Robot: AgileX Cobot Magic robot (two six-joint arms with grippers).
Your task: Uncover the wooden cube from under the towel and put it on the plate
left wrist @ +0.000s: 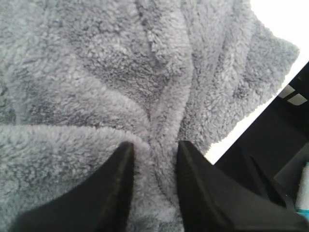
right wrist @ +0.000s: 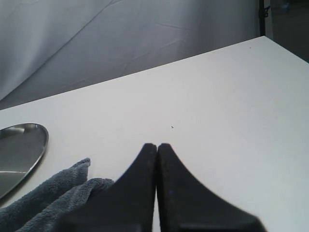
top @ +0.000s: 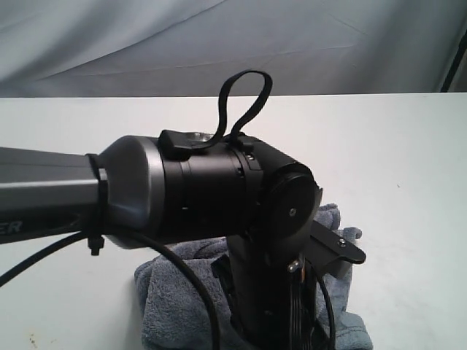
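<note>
The blue-grey towel (left wrist: 96, 72) fills the left wrist view, its folds running in toward my left gripper (left wrist: 153, 147). That gripper is pressed into the plush and closing on a raised ridge of the towel. In the exterior view the towel (top: 171, 295) lies bunched at the bottom, under the left arm (top: 219, 189). My right gripper (right wrist: 157, 146) is shut and empty above the bare table, with a towel corner (right wrist: 43, 193) beside it. The steel plate (right wrist: 19, 150) lies just beyond that corner. The wooden cube is hidden.
The left arm's wrist housing and its cable (top: 190, 284) block most of the exterior view. The white table (top: 394, 160) stretches back to a grey backdrop cloth (top: 219, 44). The table's edge (left wrist: 241, 130) runs close to the towel in the left wrist view.
</note>
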